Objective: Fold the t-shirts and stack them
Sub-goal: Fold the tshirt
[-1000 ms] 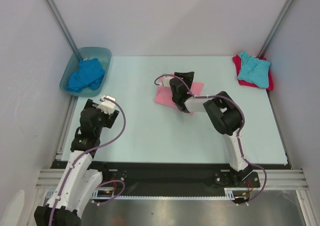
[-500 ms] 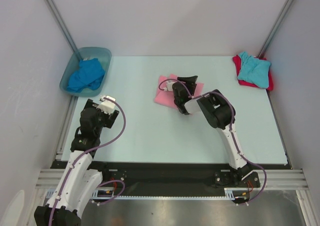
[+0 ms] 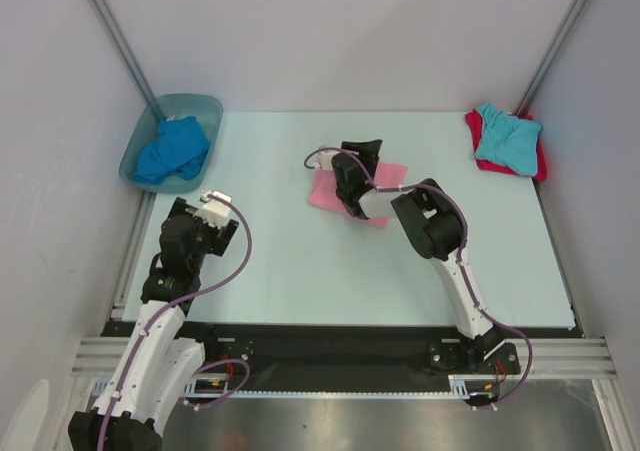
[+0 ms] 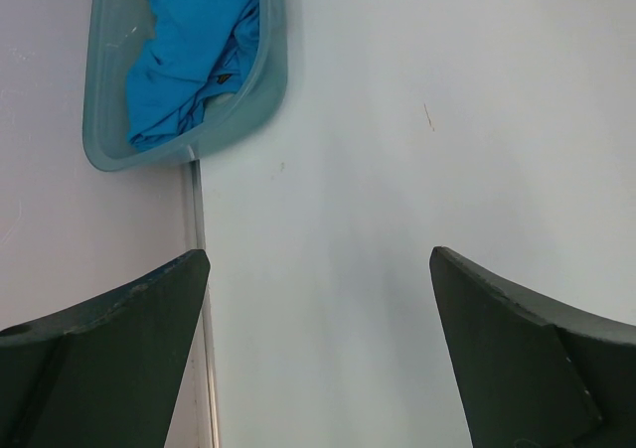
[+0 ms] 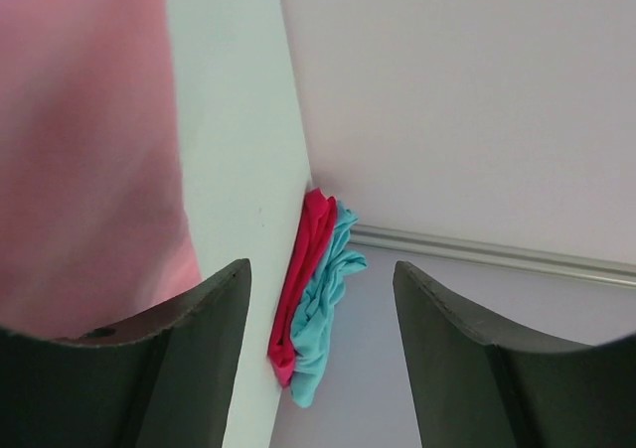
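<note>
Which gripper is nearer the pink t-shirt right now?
Right. The right gripper hangs directly over the pink t-shirt at mid-table, with its fingers apart. The left gripper sits off by the table's left edge, well clear of the shirt and closer to the tub.

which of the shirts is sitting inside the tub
The royal blue t-shirt, crumpled in the tub at the far left corner. The pink t-shirt lies out in the middle; the turquoise t-shirt rests on the red t-shirt, far right.

No legible text or numbers; perhaps a tiny unreadable tag [image 4: 221,77] on the blue t-shirt [image 4: 189,51]
</note>
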You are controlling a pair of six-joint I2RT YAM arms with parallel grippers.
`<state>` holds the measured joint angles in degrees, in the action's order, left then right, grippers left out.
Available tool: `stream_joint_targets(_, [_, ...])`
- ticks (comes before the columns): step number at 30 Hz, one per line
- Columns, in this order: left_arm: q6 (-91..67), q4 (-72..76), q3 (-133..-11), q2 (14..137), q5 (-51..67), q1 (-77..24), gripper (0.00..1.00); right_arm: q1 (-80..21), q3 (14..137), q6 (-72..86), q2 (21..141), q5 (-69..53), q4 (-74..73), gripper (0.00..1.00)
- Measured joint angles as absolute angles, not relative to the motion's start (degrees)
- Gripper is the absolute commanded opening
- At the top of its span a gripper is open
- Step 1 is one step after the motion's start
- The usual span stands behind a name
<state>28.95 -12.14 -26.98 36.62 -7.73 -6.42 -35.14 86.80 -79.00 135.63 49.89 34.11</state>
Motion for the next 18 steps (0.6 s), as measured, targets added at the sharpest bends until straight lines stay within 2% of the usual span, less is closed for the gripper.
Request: stream_joint_targets(18, [28.9, -12.1, -27.0, 36.6, -7.7, -6.4, 1.0, -41.0, 85.9, -63.2, 134.0, 45.9, 18.6, 0.67])
